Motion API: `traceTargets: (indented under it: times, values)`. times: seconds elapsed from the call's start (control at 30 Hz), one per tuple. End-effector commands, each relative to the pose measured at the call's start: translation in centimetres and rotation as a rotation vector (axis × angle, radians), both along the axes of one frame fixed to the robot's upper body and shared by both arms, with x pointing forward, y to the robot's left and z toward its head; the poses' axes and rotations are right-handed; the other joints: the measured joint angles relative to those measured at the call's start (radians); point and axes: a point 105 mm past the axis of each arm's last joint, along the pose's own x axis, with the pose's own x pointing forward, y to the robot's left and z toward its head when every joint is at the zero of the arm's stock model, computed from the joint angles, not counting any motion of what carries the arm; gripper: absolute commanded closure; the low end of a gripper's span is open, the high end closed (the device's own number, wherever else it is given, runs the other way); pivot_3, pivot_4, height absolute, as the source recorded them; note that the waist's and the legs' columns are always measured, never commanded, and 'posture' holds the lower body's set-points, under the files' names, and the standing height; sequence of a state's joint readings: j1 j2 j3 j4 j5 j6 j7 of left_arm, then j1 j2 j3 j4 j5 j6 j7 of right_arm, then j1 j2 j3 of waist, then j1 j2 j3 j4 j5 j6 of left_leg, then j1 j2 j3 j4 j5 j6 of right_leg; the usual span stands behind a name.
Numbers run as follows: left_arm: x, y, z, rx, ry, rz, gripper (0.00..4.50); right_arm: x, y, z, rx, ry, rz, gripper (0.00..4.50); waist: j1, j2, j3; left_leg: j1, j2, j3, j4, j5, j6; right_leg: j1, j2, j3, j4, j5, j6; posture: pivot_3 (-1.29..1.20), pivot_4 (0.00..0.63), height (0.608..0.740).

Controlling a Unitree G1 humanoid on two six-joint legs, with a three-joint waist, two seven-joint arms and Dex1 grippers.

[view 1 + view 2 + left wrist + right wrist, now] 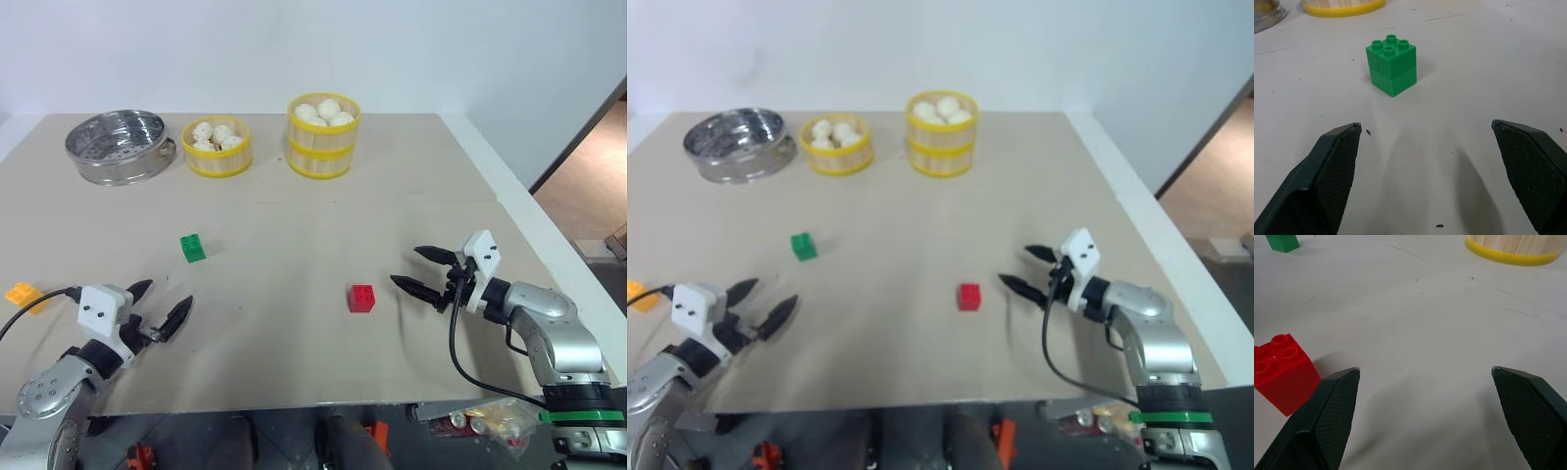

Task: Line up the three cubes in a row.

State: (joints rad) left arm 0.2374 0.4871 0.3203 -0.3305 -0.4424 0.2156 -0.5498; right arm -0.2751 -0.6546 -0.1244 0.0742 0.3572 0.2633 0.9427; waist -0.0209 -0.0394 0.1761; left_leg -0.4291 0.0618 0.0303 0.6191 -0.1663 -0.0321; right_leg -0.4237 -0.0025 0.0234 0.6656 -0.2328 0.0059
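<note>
On the table [294, 362], both grippers gape empty: right gripper [419, 270] beside red cube [361, 298], left gripper [160, 305] facing green cube [192, 248]; orange-yellow cube [24, 294] far left. Best straddle red squarely before closing.

Open tabletop [294, 343] between the green block [192, 248], red block [361, 298] and orange block [24, 294], all well apart. Steel steamer [116, 147] and two bun baskets [217, 146] [322, 135] crowd the far edge.

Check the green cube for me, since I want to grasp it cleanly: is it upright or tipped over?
Upright. The green cube sits flat on the table with its studs facing up.
</note>
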Motion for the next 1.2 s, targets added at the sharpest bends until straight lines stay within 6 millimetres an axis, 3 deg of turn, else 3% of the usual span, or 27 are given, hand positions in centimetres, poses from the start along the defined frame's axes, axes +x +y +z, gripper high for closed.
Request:
traceTargets:
  times: [0.03,0.13,0.8,0.9,1.03,1.2]
  values:
    - [0.1,-1.2,1.3,0.022,-0.039,-0.051,0.07,0.4,0.1,1.2,-0.014,-0.049,0.013,0.0,0.0,0.0,0.0,0.0,0.0,0.0,0.0,0.0,0.0,0.0,0.0,0.0,0.0,0.0,0.0,0.0,0.15,0.74]
    - [-0.2,-2.1,1.4,-0.003,-0.025,-0.115,0.07,0.6,0.3,1.5,-0.008,-0.06,0.016,0.0,0.0,0.0,0.0,0.0,0.0,0.0,0.0,0.0,0.0,0.0,0.0,0.0,0.0,0.0,0.0,0.0,0.15,0.74]
    - [-1.0,-2.7,1.3,0.005,-0.008,-0.181,0.07,0.7,0.5,1.6,-0.019,-0.059,0.035,0.0,0.0,0.0,0.0,0.0,0.0,0.001,0.0,0.0,0.0,0.0,0.001,0.001,0.0,0.0,0.0,0.0,0.15,0.74]
    - [-1.4,-4.4,2.1,0.023,-0.019,-0.332,0.07,0.7,0.5,1.7,-0.019,-0.064,0.037,0.0,0.0,0.0,0.0,0.0,0.0,0.001,0.0,0.0,0.0,0.0,0.001,0.001,0.0,0.0,0.0,0.0,0.15,0.74]
    - [-2.7,-8.0,3.1,0.095,0.0,-0.648,0.07,0.8,0.8,2.3,-0.028,-0.093,0.061,0.0,0.0,0.0,0.0,0.0,0.0,0.001,0.0,0.0,0.0,0.0,0.0,0.001,0.0,0.0,0.0,0.0,0.15,0.74]
    - [-3.0,-9.6,3.3,0.128,0.019,-0.836,0.07,1.1,1.9,3.7,-0.038,-0.136,0.11,0.0,-0.002,0.002,0.001,0.001,0.0,0.002,0.0,0.0,0.0,0.0,0.001,0.002,0.0,0.0,0.0,0.0,0.15,0.74]
